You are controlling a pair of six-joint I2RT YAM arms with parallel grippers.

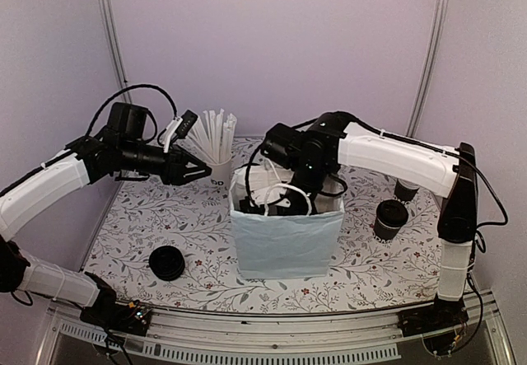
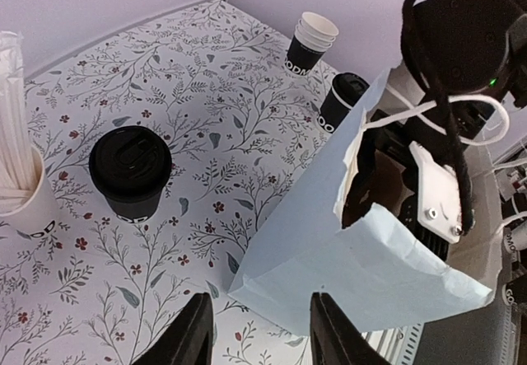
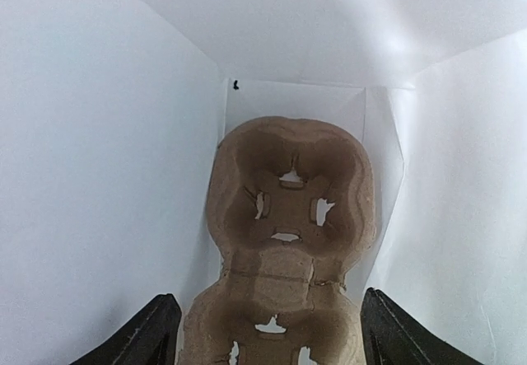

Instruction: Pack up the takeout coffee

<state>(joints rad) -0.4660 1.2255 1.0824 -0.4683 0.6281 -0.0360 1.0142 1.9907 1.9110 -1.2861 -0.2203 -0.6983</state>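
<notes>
Cup position: takeout coffee (image 1: 389,219), a black cup with a black lid, stands upright on the floral table (image 1: 148,217). It is outside the bag and just to its right, touched by neither gripper. The left wrist view has the bag's edge covering part of it.

A second lidded cup (image 2: 129,171) shows in the left wrist view only. It is upright on the table between the straw cup and the bag, apart from both.

Pale paper bag (image 1: 284,245) stands upright mid-table, mouth open, string handles loose. A brown pulp cup carrier (image 3: 288,208) lies flat on its floor, open wells facing up.

Right gripper (image 3: 272,324) is down inside the bag. Its jaws are spread wide at the carrier's near end and grasp nothing. Whether the fingers touch the carrier cannot be told.

Left gripper (image 1: 196,171) hangs above the table just beside the white cup of straws (image 1: 219,167), pointing toward the bag. Its jaws are parted, with table and the bag's bottom corner showing between them.

Stack of unlidded cups (image 1: 406,189) stands behind the takeout coffee, near the back right. Low pile of black lids (image 1: 167,263) sits front left, well apart from the bag.
</notes>
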